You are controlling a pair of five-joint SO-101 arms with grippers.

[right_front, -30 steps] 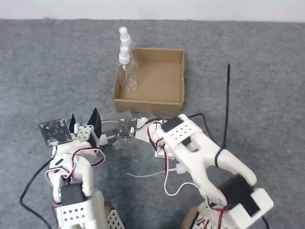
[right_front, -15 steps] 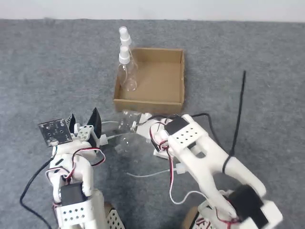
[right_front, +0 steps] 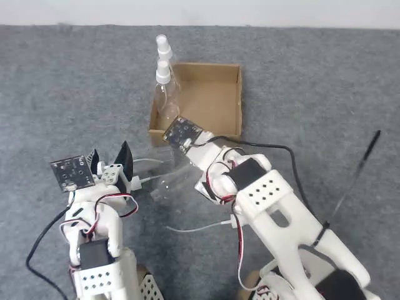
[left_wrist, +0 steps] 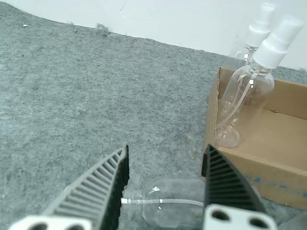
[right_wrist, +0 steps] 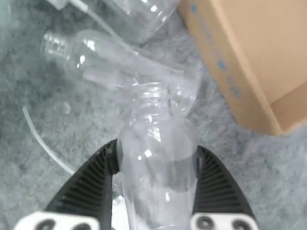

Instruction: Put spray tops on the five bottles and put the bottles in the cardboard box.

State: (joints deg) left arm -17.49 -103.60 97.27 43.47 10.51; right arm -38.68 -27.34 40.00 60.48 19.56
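The right gripper point(right_wrist: 156, 189) grips a clear, capless plastic bottle point(right_wrist: 156, 143) between its black ribbed fingers, just beside the open brown cardboard box point(right_wrist: 249, 57) and near other clear loose bottles point(right_wrist: 91, 52) on the grey carpet point(right_wrist: 288, 182). The left gripper point(left_wrist: 167, 158) hangs with its fingers spread wide over a lying clear bottle point(left_wrist: 175, 211). Two clear bottles with white spray tops point(left_wrist: 242, 96) stand in a corner of the box.

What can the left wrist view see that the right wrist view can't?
Left wrist view: two capped bottles standing in the box's corner, a white wall behind them, and that arm's open fingers. Right wrist view: an uncapped bottle gripped between the right arm's fingers, and a loose tube lying on the floor. Shared: the cardboard box and the grey carpet.
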